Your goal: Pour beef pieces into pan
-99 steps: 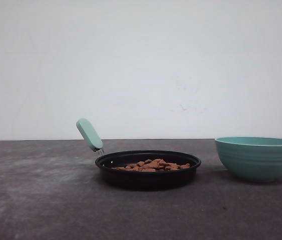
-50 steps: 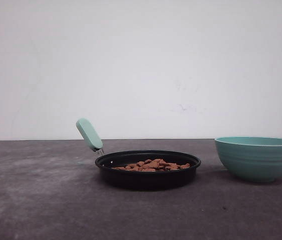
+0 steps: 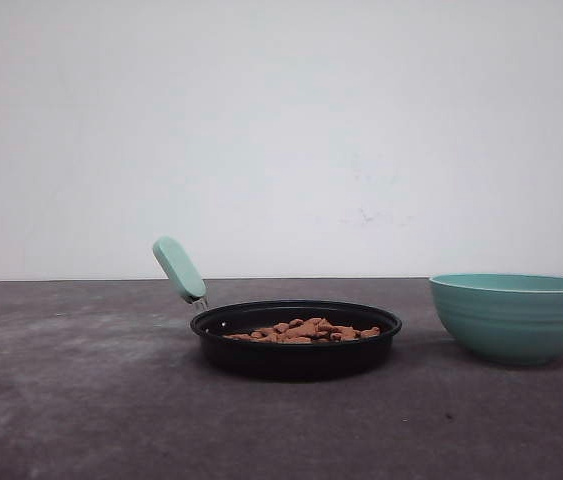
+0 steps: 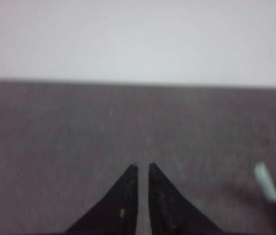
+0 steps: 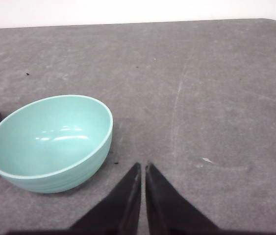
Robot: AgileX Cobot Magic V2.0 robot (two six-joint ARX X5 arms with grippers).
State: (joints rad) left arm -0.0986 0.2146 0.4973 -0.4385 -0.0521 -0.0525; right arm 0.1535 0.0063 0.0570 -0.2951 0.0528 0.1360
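The left gripper (image 4: 143,169) has its fingers pressed nearly together, holding nothing, above bare grey table (image 4: 54,137). The right gripper (image 5: 143,167) is likewise closed to a thin slit and empty, just beside the teal bowl (image 5: 49,142), whose inside is bare. In the front view, the pan (image 3: 296,345) sits at lower centre of the frame on the table, its mint handle (image 3: 178,268) slanting up to the left. The beef pieces (image 3: 306,330) lie in a low heap inside the pan. The bowl stands apart at the right edge.
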